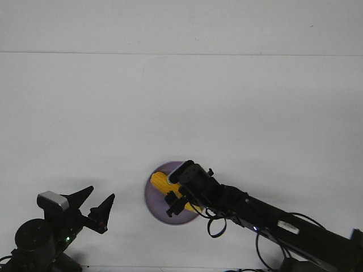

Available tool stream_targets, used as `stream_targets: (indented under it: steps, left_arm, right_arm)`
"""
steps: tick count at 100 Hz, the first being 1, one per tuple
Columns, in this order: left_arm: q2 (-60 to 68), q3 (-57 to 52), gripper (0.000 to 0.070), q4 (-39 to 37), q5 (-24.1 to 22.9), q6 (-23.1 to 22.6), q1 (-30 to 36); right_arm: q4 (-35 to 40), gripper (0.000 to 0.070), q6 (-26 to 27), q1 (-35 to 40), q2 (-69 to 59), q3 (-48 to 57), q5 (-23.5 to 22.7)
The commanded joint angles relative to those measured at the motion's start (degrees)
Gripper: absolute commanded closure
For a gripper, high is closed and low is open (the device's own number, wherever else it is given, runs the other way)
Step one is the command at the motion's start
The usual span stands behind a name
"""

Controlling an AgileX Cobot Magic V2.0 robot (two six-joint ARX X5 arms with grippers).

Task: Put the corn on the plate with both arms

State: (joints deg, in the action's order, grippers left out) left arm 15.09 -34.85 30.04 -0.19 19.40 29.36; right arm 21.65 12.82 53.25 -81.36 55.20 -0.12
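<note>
The lavender plate (154,203) lies near the table's front edge, a little left of centre. The yellow-orange corn (160,181) lies across it, its far-left end showing and its middle hidden under my right arm. My right gripper (172,204) reaches in from the right and sits over the corn's middle, with black fingers (169,199) showing on the near side. Its jaws are open and do not grip the corn. My left gripper (102,193) is open and empty at the front left, well away from the plate.
The white table (181,113) stretches back to a far edge line. My right arm's cables (215,226) hang just right of the plate. My left arm's base (34,241) sits at the front left corner.
</note>
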Motion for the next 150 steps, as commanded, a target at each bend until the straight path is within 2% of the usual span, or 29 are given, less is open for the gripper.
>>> stream_targets:
  steps: [1,13,24,38,56,59,61,67,68,72,75,144,147,150]
  left_arm:
    - [0.31,-0.09,0.02,-0.59,-0.52,-0.31,0.22]
    - [0.31,-0.09,0.02,-0.83,-1.2,-0.31,0.22]
    - [0.26,-0.09,0.02,-1.46,-1.38,-0.37,0.22]
    - [0.2,-0.09,0.02,-1.86,-1.38,-0.59,0.22]
    - [0.2,-0.09,0.0211,-1.9,-1.38,-0.74,0.22]
    - [0.2,-0.09,0.0265,-1.95,-1.42,-0.76,0.22]
    - [0.2,-0.09,0.0337,-1.95,-1.49,-0.76,0.22]
    - [0.2,-0.09,0.0665,-1.84,-1.53,-0.79,0.22]
    - [0.2,-0.09,0.07,-1.84,-1.53,-0.81,0.22]
    - [0.2,-0.09,0.0675,-1.88,-1.55,-0.87,0.22]
    - [0.2,-0.11,0.0693,-1.88,-1.55,-1.05,0.22]
    - [0.15,-0.11,0.0688,-2.1,-1.36,-1.16,0.22]
    - [0.15,-0.11,0.0688,-2.01,-1.42,-2.16,0.22]
    - [0.15,-0.07,0.0688,-2.08,-2.6,-5.38,0.15]
  right_arm:
    - [-0.31,0.0242,-3.13,0.44,4.0,0.83,0.35]
    - [1.2,0.0242,-6.1,-0.09,14.14,0.83,2.32]
    - [3.85,0.0243,-8.35,-0.35,24.2,0.81,7.82]
    - [8.39,0.0243,-8.57,-0.35,35.52,-0.07,14.03]
    - [10.03,0.0255,-8.35,-0.35,46.47,-6.01,15.43]
    - [9.84,0.0306,-8.35,-0.35,47.82,-7.17,15.43]
    - [9.86,0.0375,-8.35,-0.35,48.59,-7.82,15.43]
    - [9.97,0.0693,-8.37,-0.35,50.16,-9.27,15.43]
    - [10.01,0.07,-8.37,-0.35,50.36,-9.44,15.41]
    - [10.05,0.0683,-8.41,-0.35,50.93,-9.9,15.39]
    - [10.12,0.0684,-8.46,-0.35,51.1,-9.97,15.37]
    - [9.66,0.0684,-8.35,-0.33,51.12,-9.88,15.21]
    - [9.68,0.0684,-8.37,-0.35,51.12,-9.88,15.21]
    - [9.66,0.0684,-8.35,-0.33,51.12,-9.88,15.21]
